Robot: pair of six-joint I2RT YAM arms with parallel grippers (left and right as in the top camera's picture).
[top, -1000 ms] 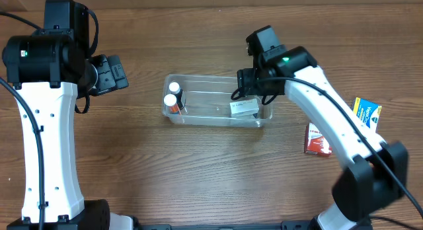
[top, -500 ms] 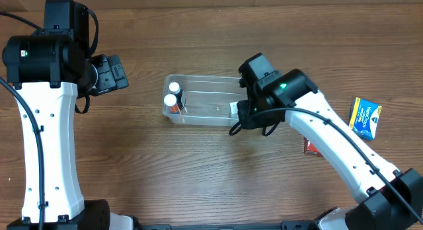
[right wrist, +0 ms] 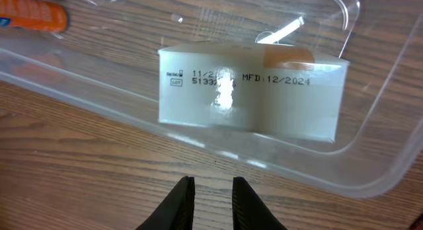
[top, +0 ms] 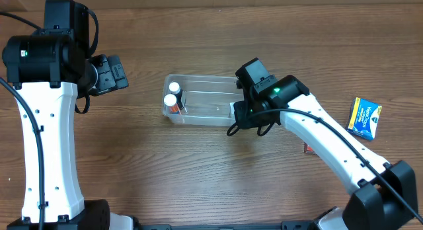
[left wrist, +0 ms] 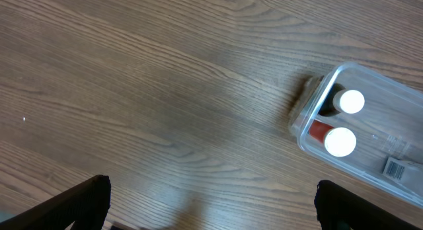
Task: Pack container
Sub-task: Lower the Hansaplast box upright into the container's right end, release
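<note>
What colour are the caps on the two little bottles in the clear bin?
White caps, clearest in the left wrist view.

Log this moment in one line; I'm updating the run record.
clear plastic rectangular container: two white-capped bottles, white box inside | right gripper: empty, outside rim | left gripper: open, idle

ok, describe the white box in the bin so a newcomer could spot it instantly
Find the clear plastic container at the table's centre. The white box lies flat inside its right end, just past the right gripper. Unlike the two white-capped bottles at the left end, it is rectangular, with a printed date code.
</note>
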